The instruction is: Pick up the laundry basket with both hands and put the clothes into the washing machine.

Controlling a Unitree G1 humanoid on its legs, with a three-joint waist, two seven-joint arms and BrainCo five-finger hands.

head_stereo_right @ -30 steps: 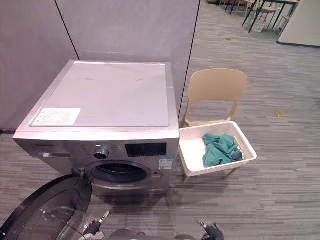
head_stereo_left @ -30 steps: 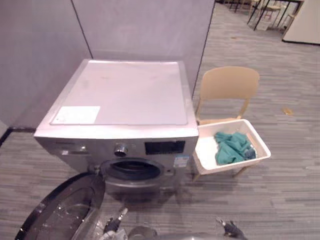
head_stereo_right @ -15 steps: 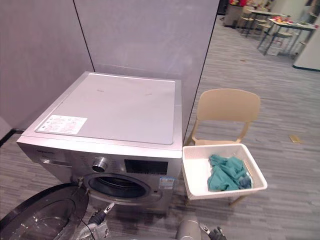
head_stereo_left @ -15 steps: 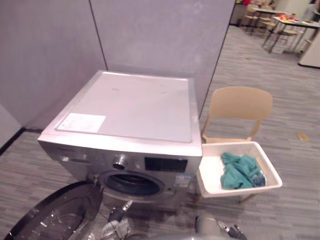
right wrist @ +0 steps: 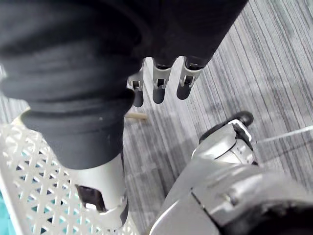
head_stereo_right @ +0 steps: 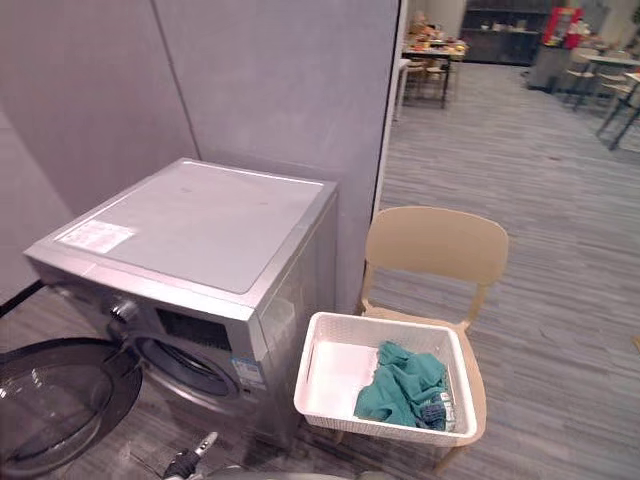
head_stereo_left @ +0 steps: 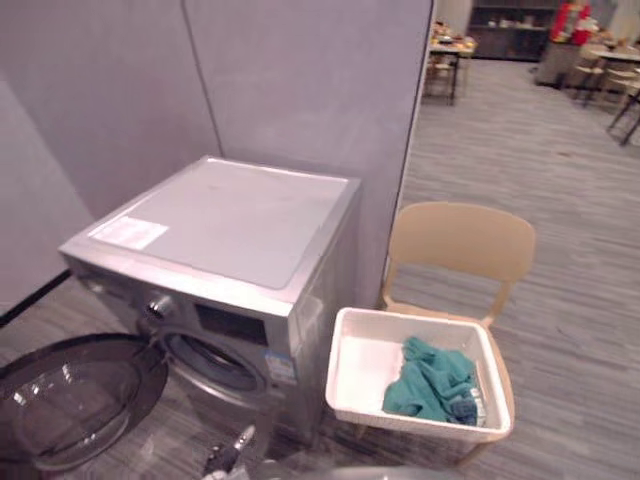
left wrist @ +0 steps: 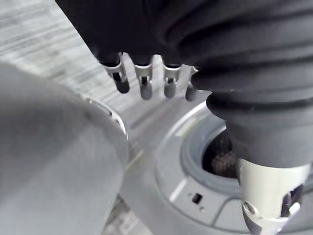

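Laundry basket (head_stereo_left: 362, 362) sitting on the chair (head_stereo_left: 460, 245) seat, just beside washing machine (head_stereo_left: 215, 215) | teal clothes (head_stereo_left: 428, 380) lying toward the basket's right end | machine door (head_stereo_left: 70, 395) standing open | left hand (left wrist: 145, 85) hanging with fingers straight, holding nothing | right hand (right wrist: 159, 88) hanging relaxed, empty, near the basket's lattice wall

A white lattice-walled laundry basket (head_stereo_left: 352, 352) sits level on a tan chair (head_stereo_left: 460, 240), just right of the washing machine (head_stereo_left: 215, 220). Teal clothes (head_stereo_left: 428, 380) lie crumpled in the basket's right half, and its left half is bare. The silver front-loading machine has its round glass door (head_stereo_left: 70, 400) swung wide open to the left. Its drum opening (head_stereo_left: 215, 362) is uncovered.
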